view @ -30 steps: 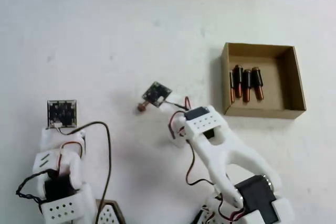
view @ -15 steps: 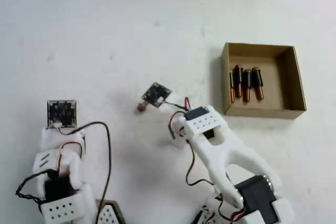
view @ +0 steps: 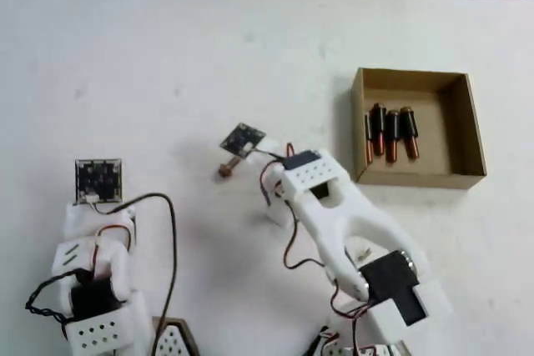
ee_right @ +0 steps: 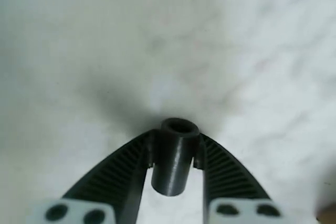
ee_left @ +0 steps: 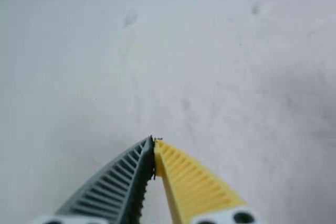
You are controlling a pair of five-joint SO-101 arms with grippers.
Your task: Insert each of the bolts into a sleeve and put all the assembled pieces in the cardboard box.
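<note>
Right tool (ee_right: 175,139) pinches a short black plastic sleeve (ee_right: 172,169) above the white bench (ee_right: 79,35). Just beside that tool lies a small copper-coloured bolt (view: 225,171). Well apart from it, a brown cardboard box (view: 471,127) holds four assembled pieces (view: 390,132). Left tool (ee_left: 153,148) is pressed together.

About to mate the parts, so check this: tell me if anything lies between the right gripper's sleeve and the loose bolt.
Nothing visible does. The right gripper holds the sleeve over bare table, and the bolt lies in the open beside that arm.
</note>
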